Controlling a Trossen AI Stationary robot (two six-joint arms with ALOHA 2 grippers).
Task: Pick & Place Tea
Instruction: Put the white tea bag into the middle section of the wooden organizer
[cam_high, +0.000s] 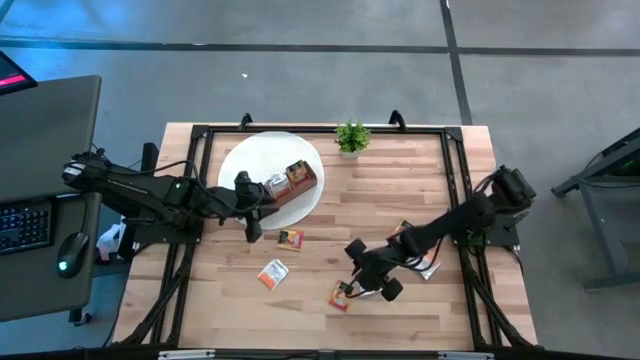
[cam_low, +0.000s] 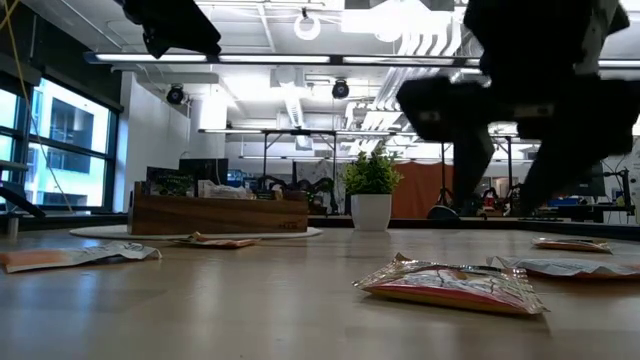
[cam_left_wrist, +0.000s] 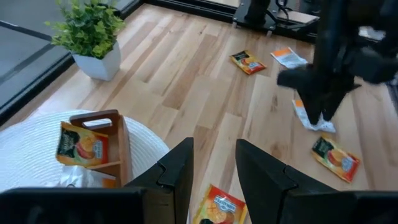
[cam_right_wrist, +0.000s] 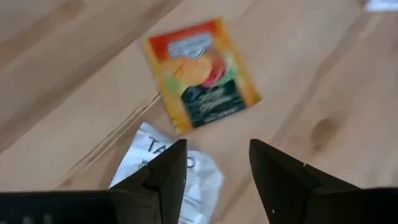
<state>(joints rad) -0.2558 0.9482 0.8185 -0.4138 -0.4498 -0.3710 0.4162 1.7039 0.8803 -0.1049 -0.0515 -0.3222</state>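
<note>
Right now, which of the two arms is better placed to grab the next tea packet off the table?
The right. Its right gripper hangs open beside the orange sachet near the table's front. The left gripper, also open, sits by the wooden box, with another sachet just in front of it.

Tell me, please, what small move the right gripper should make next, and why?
Probably a short descent onto the white sachet. The right gripper is open and empty above the table, and the sachet lies flat just beneath its fingers, beside an orange sachet. The left gripper waits open by the wooden box.
</note>
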